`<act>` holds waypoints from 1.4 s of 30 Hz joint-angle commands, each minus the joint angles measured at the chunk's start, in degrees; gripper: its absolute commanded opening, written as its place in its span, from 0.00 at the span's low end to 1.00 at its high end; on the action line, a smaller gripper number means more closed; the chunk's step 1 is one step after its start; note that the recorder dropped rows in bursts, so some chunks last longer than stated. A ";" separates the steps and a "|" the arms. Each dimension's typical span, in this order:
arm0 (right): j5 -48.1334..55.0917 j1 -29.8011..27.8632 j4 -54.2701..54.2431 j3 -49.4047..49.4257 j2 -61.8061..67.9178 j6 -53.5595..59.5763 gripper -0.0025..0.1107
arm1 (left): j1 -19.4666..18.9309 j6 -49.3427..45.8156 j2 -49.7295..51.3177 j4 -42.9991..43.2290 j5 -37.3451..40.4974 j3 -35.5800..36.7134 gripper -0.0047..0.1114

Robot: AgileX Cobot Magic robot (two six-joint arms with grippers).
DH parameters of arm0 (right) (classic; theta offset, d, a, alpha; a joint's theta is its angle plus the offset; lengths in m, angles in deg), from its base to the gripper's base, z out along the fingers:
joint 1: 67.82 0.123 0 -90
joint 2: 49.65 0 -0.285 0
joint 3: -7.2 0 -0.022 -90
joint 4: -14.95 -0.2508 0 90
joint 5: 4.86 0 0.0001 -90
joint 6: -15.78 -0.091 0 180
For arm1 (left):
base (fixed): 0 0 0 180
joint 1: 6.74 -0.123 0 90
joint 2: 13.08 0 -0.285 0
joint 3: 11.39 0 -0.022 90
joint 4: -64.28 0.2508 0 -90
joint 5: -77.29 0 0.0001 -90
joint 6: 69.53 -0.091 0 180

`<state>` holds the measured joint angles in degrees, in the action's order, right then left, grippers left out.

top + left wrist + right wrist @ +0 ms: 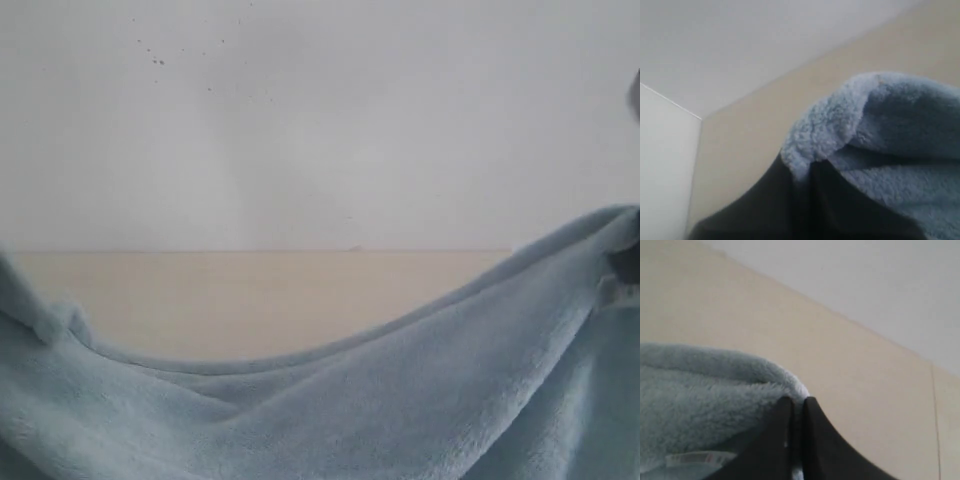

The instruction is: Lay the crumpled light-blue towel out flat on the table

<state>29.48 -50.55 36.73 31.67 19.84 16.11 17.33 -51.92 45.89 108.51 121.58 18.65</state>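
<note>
Fleecy pale-blue towel (400, 400) sags across the lower frame, lifted at both sides; left gripper (802, 176) and right gripper (796, 406) each clamp its edge. Behind, the smooth beige table (250, 300), then a plain white wall (320, 120)

Soft, even indoor light falls flat across the pale wall (320, 120) and table (250, 300), without glare. Faint shadows mark folds in the towel (400, 400). Both wrist views are hazy, the nearest fleece out of focus.
</note>
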 commanded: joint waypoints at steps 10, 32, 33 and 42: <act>-5.23 -0.12 24.15 0.06 26.13 -20.00 0.02 | -0.15 7.73 28.47 5.65 -5.83 0.11 0.07; -11.60 -8.01 47.49 -0.06 29.65 -71.60 0.60 | -11.13 29.33 40.34 11.71 -8.13 -2.87 0.75; -12.73 -8.01 46.78 -0.06 28.28 -71.11 0.60 | -11.13 29.33 39.92 10.23 -8.13 -2.87 0.75; -1.76 -8.01 -0.84 0.05 20.61 -21.63 0.60 | -9.30 -8.49 32.18 -29.74 -6.26 -2.87 0.72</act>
<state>20.92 -58.49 55.02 31.77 41.01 -27.01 6.65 -42.82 80.21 94.49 113.09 16.06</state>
